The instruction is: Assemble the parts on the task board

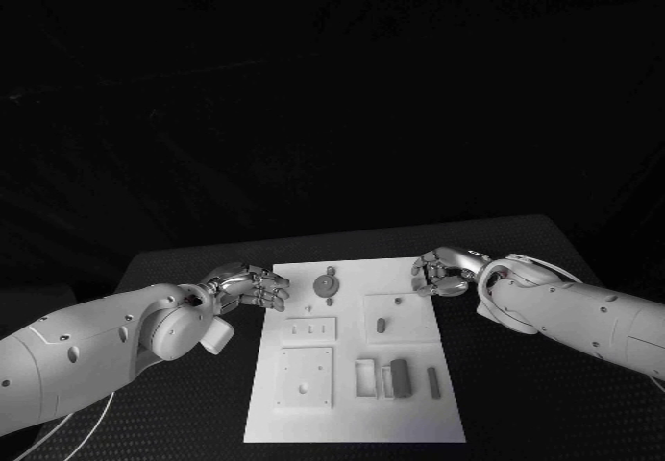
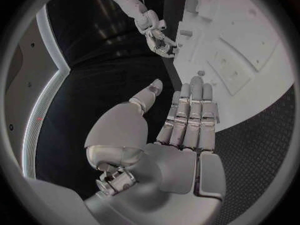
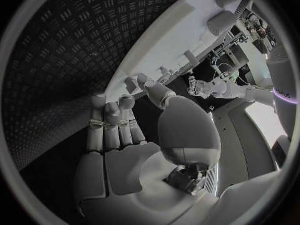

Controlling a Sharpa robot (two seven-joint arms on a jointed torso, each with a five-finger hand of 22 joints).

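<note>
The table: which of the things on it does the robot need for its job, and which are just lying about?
For the job:
- task board
- round part
- dark bar parts
- left hand, open
- right hand, holding nothing I can see

Just there:
- black table; nothing else lies on it

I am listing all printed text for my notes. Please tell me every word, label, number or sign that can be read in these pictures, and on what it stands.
None can be read.
The task board shows no print, only parts and recesses.
The left hand and right hand show no marking.
The room past the board in the right wrist view is too blurred to read.
</note>
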